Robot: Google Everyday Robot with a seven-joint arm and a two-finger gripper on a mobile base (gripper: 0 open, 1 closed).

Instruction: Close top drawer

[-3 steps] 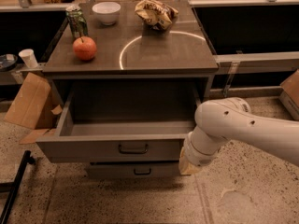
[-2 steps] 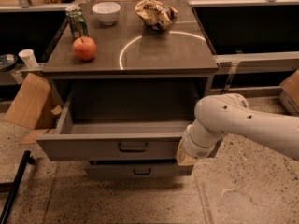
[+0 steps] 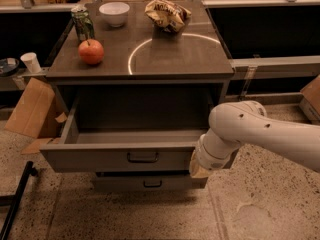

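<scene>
The top drawer (image 3: 100, 158) is seen pulled well out of the front of the cabinet (image 3: 150, 66), its inside bare. The gripper (image 3: 199, 170) is held at the right end of the drawer's front panel, low at the cabinet's front right corner. Whether it is spread or pressed together cannot be told, since it is hidden by the wrist.

A risk is judged in that off-centre contact. If the push is applied so far right of the handle (image 3: 143, 157), the drawer may be skewed and jammed on its runners. The gripper may also be slid off the panel's edge and driven into the lower drawer (image 3: 150, 183) or the cabinet's side. A hard shove may be passed on to the apple (image 3: 91, 51) and the can (image 3: 82, 23) on the cabinet's top, and the apple may be set rolling.

Compared with the earlier frames, the wrist is found slightly closer to the panel, while the drawer is seen very slightly less far out of the cabinet.
</scene>
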